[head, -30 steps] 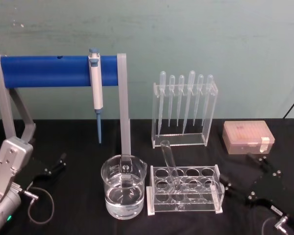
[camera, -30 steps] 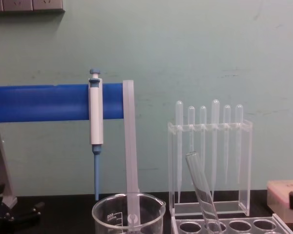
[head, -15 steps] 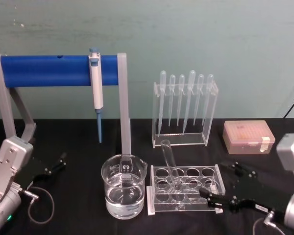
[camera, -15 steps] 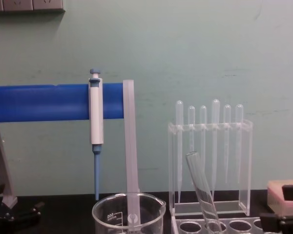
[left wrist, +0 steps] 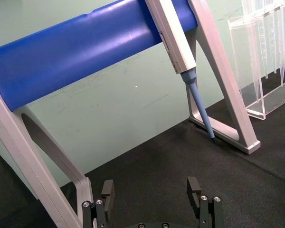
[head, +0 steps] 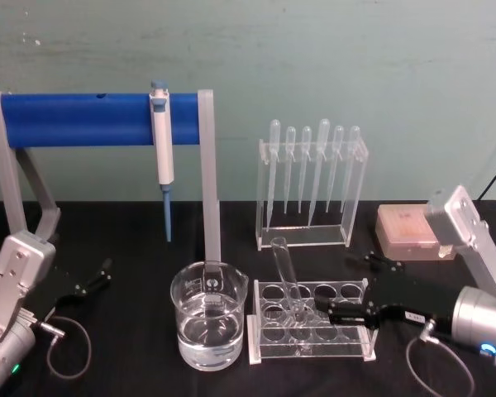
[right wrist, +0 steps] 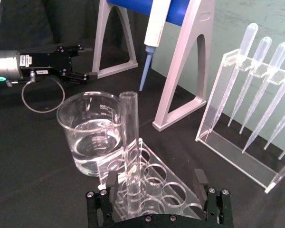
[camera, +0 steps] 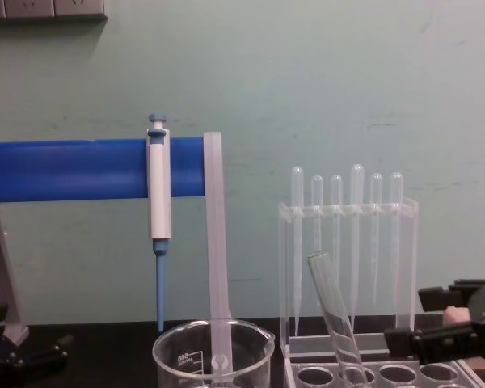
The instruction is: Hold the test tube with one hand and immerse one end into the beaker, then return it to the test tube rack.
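The test tube leans in a clear rack, open rim up, also seen from the side and close up. Left of the rack stands the beaker, about half full of clear liquid. My right gripper is open over the rack's right half, a short way right of the tube and not touching it. My left gripper hovers open above the black table at far left.
A blue bar stand holds a white-and-blue pipettor behind the beaker. A clear rack of several plastic pipettes stands behind the tube rack. A pink tip box sits at the right, beside my right arm.
My right arm has swung in from the lower right corner and leftward, bringing its open gripper over the rack beside the tube. The left arm, tube and beaker have not moved.
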### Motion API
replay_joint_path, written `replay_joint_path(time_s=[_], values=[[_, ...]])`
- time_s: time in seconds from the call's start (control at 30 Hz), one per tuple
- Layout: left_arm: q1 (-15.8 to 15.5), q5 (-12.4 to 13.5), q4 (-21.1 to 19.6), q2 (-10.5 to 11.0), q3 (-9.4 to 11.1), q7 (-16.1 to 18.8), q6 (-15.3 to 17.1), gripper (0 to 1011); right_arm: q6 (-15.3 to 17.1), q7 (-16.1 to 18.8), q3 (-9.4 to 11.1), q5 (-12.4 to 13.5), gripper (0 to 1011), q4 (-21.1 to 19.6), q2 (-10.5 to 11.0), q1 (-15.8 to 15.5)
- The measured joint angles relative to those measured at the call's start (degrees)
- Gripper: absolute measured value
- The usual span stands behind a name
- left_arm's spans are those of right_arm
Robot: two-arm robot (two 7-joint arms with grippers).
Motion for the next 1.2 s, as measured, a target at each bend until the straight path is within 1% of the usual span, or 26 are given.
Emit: replay_joint_path(time_s=[0.07,0.1,0.17,0.2,0.3,0.4,0.73,1.0,1.2], values=[[0.0,0.0,0.0,0.0,0.0,0.0,0.0,1000,0.8,0.6,-0.7,-0.3,1003,1.0,-0.6,1.6],[0.0,0.0,0.0,0.0,0.0,0.0,0.0,1000,0.8,0.6,-0.7,-0.3,1003,1.0,-0.6,1.6],[0.0,0.0,0.0,0.0,0.0,0.0,0.0,1000,1.6,1.3,-1.7,-0.7,1003,2.1,-1.4,3.5],[0.0,0.0,0.0,0.0,0.0,0.0,0.0,1000,1.6,1.3,-1.7,-0.7,1003,2.1,-1.4,3.5],[0.0,0.0,0.0,0.0,0.0,0.0,0.0,1000,2.3,1.9,-2.8,-1.2,1003,3.4,-2.2,5.4],[0.0,0.0,0.0,0.0,0.0,0.0,0.0,1000,2.8,2.3,-3.7,-1.5,1003,4.2,-2.8,6.6],[0.0,0.0,0.0,0.0,0.0,0.0,0.0,1000,3.1,2.7,-5.4,-1.9,1002,5.8,-4.3,8.7],[0.0,0.0,0.0,0.0,0.0,0.0,0.0,1000,2.7,2.9,-6.0,-1.9,1003,6.6,-5.0,9.6],[0.0,0.0,0.0,0.0,0.0,0.0,0.0,1000,2.0,3.1,-6.1,-1.7,1003,7.0,-5.1,9.7]])
